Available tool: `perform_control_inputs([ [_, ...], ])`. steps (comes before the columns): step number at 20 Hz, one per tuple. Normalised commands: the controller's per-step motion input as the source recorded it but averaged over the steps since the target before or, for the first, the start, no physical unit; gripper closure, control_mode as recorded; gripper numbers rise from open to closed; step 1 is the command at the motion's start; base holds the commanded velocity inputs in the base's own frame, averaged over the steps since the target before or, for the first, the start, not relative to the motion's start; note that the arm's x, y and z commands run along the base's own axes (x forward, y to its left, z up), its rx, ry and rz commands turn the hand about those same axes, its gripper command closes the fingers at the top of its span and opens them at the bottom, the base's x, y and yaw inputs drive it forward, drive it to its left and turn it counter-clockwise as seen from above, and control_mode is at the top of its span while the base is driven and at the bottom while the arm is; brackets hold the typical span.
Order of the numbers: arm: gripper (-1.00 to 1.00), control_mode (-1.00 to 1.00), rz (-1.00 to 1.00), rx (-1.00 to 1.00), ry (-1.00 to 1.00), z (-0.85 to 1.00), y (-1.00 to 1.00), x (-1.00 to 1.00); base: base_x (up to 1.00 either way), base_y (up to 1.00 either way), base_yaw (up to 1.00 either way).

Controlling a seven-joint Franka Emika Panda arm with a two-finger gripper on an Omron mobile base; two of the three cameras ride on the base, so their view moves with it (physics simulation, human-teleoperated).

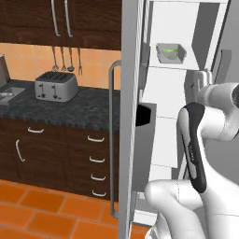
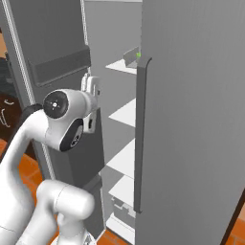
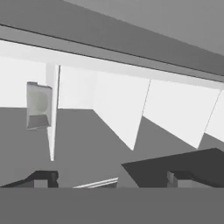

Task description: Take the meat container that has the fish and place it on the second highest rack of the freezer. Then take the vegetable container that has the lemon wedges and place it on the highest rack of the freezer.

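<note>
The freezer point(image 1: 163, 93) stands open, showing its white shelves point(image 2: 125, 114). On a high shelf sits the vegetable container point(image 1: 170, 52), a grey tray holding bright green lemon wedges point(image 1: 170, 49); its corner peeks past the door edge point(image 2: 132, 57). My gripper point(image 1: 201, 78) hangs below and right of that tray, in front of the shelves point(image 2: 90, 82). In the hand view the gripper point(image 3: 111, 178) is open, its fingertips point(image 3: 43, 178) wide apart with nothing between them. That rolled view also shows a grey tray point(image 3: 38, 105) whose contents I cannot make out. The meat container and fish are out of view.
The freezer's left door, with a long bar handle point(image 1: 112, 135) and a dark door bin point(image 1: 144, 115), stands close to my arm. The right door point(image 2: 191, 119) juts out with its handle point(image 2: 140, 134). A toaster point(image 1: 56, 86) sits on the dark counter point(image 1: 70, 109).
</note>
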Motion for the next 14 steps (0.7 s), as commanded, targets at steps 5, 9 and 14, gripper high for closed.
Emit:
perform_control_inputs([
  [5,-1.0,-1.0,0.05,0.0,0.02,0.05,0.03,-0.89,0.0,0.0,0.0],
  [9,-1.0,-1.0,0.06,0.0,0.26,0.0,0.24,-0.39,0.0,0.0,0.0],
  [14,-1.0,-1.0,0.03,0.0,0.18,0.02,0.19,-0.12,0.0,0.0,0.0],
])
